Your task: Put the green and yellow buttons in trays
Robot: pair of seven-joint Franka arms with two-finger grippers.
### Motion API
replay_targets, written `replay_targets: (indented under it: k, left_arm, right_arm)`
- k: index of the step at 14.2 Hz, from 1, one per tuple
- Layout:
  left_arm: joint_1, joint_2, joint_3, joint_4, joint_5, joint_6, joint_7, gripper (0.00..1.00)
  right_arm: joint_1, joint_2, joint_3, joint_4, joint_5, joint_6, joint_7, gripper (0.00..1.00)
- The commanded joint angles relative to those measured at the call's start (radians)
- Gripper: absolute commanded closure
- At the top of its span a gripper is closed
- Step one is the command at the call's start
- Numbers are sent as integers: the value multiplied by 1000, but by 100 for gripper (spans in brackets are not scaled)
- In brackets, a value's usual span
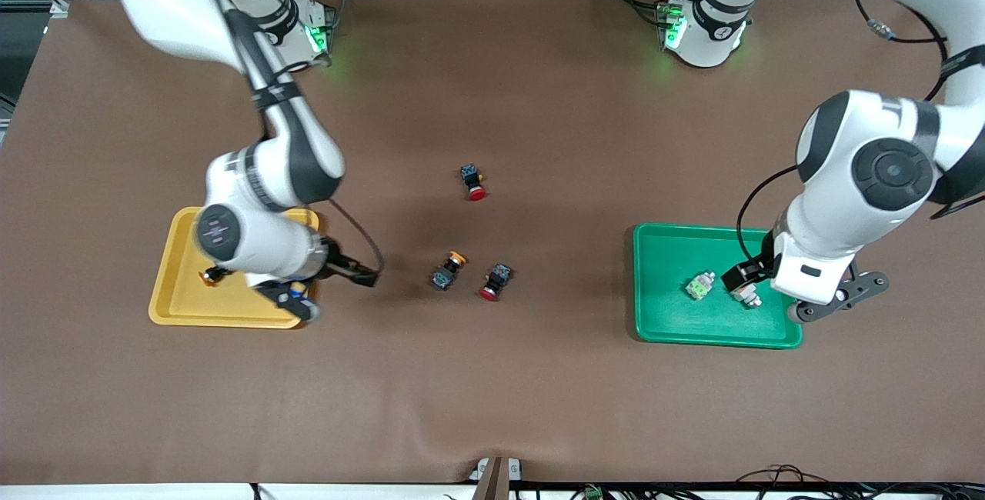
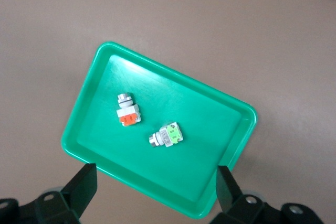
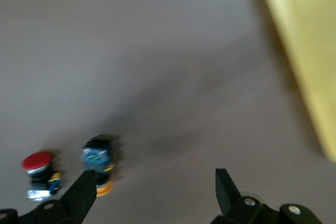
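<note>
Since sorting goes by color, the left gripper (image 2: pixel 152 192) hangs spread, empty, above the green tray (image 1: pixel 654 315) holding two grey switches (image 2: pixel 128 113); the right gripper (image 3: pixel 152 195), likewise spread, eyes the yellow-capped switch (image 1: pixel 449 270).

Brown table (image 1: pixel 539 392). Yellow tray (image 1: pixel 181 308) toward right arm's end, one yellow-capped button (image 1: pixel 209 276) in it, partly hidden by arm. Right gripper (image 1: pixel 302 301) over table beside yellow tray. Green tray (image 1: pixel 669 315) toward left arm's end, green-block button (image 1: pixel 699 285) and second pale button (image 1: pixel 748 297) inside. Left gripper (image 1: pixel 740 278) over green tray. Mid-table: orange-capped button (image 1: pixel 448 270) beside red-capped switch (image 1: pixel 494 281); another red-capped switch (image 1: pixel 472 181) farther from camera.
</note>
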State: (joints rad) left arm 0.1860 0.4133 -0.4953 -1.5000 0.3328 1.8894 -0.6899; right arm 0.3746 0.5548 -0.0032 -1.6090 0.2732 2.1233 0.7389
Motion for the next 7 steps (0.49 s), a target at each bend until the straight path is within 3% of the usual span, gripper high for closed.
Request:
replay_targets:
  k: [1,5,7]
  left_arm:
    - [9,-36,-17,61,3,-91,120,0]
    - [48,-116,-15,77,-33,-115,191,0]
    - [63,-180,30,72,-139,-115,329,0]
  right_arm:
    - [75,11,-11,-2,29,35,65,0]
    - [153,65,-11,0,26,138,140,0]
    - [181,114,-11,8,17,222,160,0]
